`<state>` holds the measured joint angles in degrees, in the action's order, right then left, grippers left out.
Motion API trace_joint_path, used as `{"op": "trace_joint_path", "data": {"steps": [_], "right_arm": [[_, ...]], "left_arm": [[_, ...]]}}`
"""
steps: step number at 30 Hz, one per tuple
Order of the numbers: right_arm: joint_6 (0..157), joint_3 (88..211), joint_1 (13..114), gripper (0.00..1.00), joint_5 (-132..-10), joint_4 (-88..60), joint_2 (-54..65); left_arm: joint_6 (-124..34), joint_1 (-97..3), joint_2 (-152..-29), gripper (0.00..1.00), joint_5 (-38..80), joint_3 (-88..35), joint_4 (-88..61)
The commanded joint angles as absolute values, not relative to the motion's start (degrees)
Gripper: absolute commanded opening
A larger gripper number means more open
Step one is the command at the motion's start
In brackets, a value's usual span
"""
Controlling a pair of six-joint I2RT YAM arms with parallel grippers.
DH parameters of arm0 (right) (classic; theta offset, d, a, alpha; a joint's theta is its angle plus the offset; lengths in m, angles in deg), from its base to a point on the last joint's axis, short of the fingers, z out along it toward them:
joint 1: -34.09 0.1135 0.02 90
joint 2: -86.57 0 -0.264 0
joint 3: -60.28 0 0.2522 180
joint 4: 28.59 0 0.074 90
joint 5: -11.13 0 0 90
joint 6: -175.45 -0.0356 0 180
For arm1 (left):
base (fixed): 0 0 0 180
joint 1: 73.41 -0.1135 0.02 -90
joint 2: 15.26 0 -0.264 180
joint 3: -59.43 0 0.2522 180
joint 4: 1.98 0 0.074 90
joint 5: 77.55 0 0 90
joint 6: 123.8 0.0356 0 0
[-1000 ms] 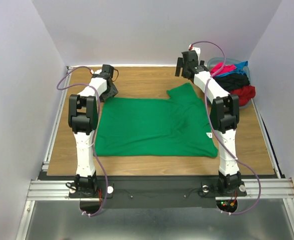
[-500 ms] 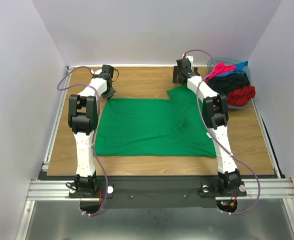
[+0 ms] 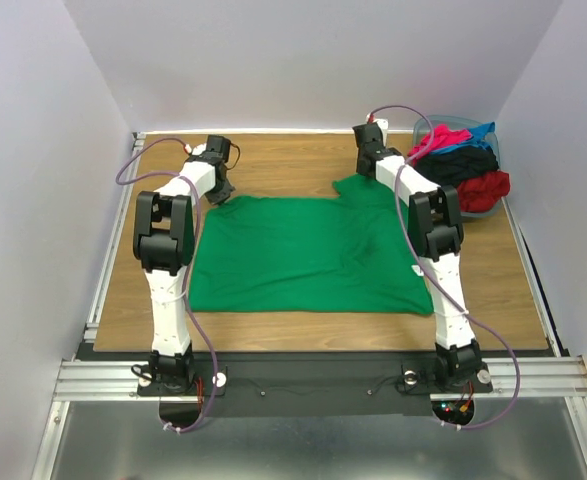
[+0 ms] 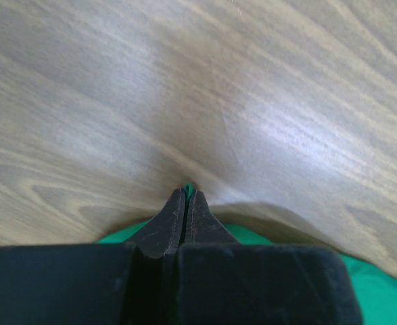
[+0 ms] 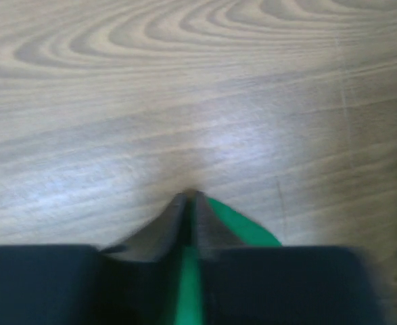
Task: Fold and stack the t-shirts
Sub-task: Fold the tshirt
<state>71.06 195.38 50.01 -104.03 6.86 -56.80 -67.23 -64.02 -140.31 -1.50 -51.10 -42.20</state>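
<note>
The green t-shirt (image 3: 303, 255) lay spread flat on the table (image 3: 273, 160). The left gripper (image 4: 186, 194) was closed on the shirt's far-left corner, with a green sliver at its tips. The right gripper (image 5: 188, 198) was pinched shut on the far-right sleeve edge, though blur hid the grip depth. Bare wood extended beyond the shirt's far edge. The other t-shirts (image 3: 463, 165) sat heaped in the bin (image 3: 428, 124), to the shirt's right.

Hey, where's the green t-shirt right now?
In the top view the green t-shirt lies spread out mid-table between the arms, its far-left corner pinched by the left tool and its far-right corner by the right tool.
</note>
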Motion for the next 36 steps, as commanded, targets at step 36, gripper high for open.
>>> {"op": "trace_joint_path", "data": {"steps": [36], "right_arm": [[60.6, 135.0, 56.9, 0.00, -108.1, 7.3, 6.6]], "left_arm": [[-68.6, -61.5, -110.1, 0.00, -6.1, -23.8, -35.1]]}}
